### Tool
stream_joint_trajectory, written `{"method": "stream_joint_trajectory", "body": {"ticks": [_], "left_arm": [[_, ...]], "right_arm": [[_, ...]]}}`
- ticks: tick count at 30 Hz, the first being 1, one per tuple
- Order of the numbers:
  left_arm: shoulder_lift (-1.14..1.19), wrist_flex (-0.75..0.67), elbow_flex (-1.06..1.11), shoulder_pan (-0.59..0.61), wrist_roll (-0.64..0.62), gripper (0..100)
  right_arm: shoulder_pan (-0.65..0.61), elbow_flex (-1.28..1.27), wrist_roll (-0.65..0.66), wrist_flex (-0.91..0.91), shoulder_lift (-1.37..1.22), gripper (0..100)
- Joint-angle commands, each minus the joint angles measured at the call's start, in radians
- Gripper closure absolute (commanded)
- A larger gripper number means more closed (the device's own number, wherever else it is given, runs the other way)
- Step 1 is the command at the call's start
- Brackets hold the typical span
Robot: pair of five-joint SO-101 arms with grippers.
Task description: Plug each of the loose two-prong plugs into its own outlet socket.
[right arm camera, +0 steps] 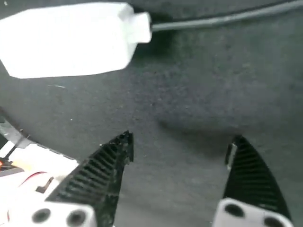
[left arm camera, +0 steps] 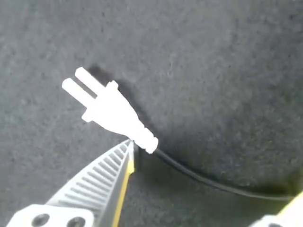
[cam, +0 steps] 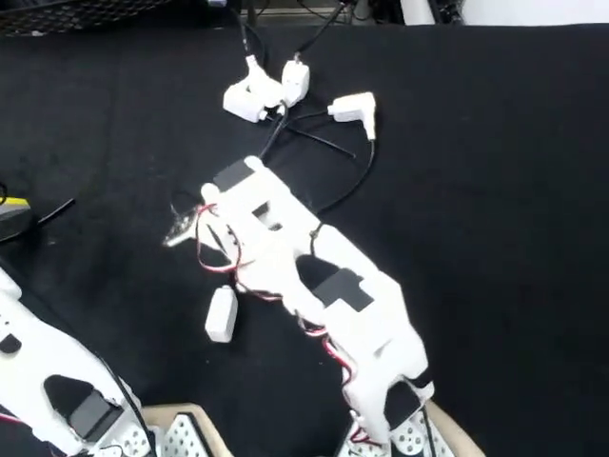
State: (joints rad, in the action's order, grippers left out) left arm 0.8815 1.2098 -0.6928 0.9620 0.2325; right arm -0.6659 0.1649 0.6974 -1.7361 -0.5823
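Shows the left gripper (left arm camera: 208, 177) spread wide and gripping nothing, one ribbed fingertip (left arm camera: 127, 150) touching the cable end of a white two-prong plug (left arm camera: 111, 111). Finds that plug lying flat on the black tablecloth (left arm camera: 227, 61), both prongs pointing away from the fingertip, a thin black cable (left arm camera: 236, 190) trailing behind. Shows the right gripper (right arm camera: 182, 142) open too, black fingers well apart over bare cloth, holding nothing. Places a white rectangular socket block (right arm camera: 66, 40) with its dark cord (right arm camera: 213, 20) just beyond those fingertips, untouched. From above, picks out more white connector pieces (cam: 252, 95) clustered at the table's far middle.
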Motion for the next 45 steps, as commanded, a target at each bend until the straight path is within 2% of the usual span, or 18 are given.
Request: {"method": "stream_joint_trajectory", "body": {"ticks": [1,6,7,9,12,17,22,26,31,33,38,42,45], "left_arm": [[0.008,0.104,-0.131,0.015,0.000,61],[0.008,0.120,-0.145,0.025,0.008,95],[0.008,0.121,-0.145,0.025,0.008,99],[0.003,0.138,-0.154,0.022,0.008,93],[-0.005,0.193,-0.188,0.004,0.014,98],[0.006,0.393,-0.357,-0.054,0.055,97],[-0.003,0.549,-0.424,-0.113,0.057,97],[-0.020,0.554,-0.352,-0.147,0.083,97],[-0.026,0.548,-0.111,-0.222,0.288,97],[-0.023,0.520,-0.039,-0.232,0.336,97],[-0.023,0.453,0.116,-0.236,0.382,97],[-0.028,0.453,0.220,-0.265,0.382,97],[-0.025,0.427,0.282,-0.269,0.381,97]], "right_arm": [[0.012,-0.030,-0.052,-0.029,0.058,69.1],[0.006,-0.042,-0.074,-0.029,0.067,69.1],[0.006,-0.044,-0.077,-0.029,0.077,69.1],[0.006,-0.045,-0.080,-0.029,0.101,69.1],[0.006,-0.047,-0.078,-0.029,0.124,69.1],[0.006,-0.061,-0.080,-0.029,0.134,69.1],[0.006,-0.113,-0.081,-0.029,0.136,69.1],[0.006,-0.117,-0.098,-0.029,0.136,69.1],[0.006,-0.114,-0.106,-0.026,0.166,68.8],[0.000,-0.114,-0.064,-0.025,0.214,68.8],[-0.089,-0.117,0.040,-0.021,0.348,68.8],[-0.160,-0.122,0.052,0.003,0.361,68.7],[-0.189,-0.122,0.114,0.038,0.361,68.6]]}}
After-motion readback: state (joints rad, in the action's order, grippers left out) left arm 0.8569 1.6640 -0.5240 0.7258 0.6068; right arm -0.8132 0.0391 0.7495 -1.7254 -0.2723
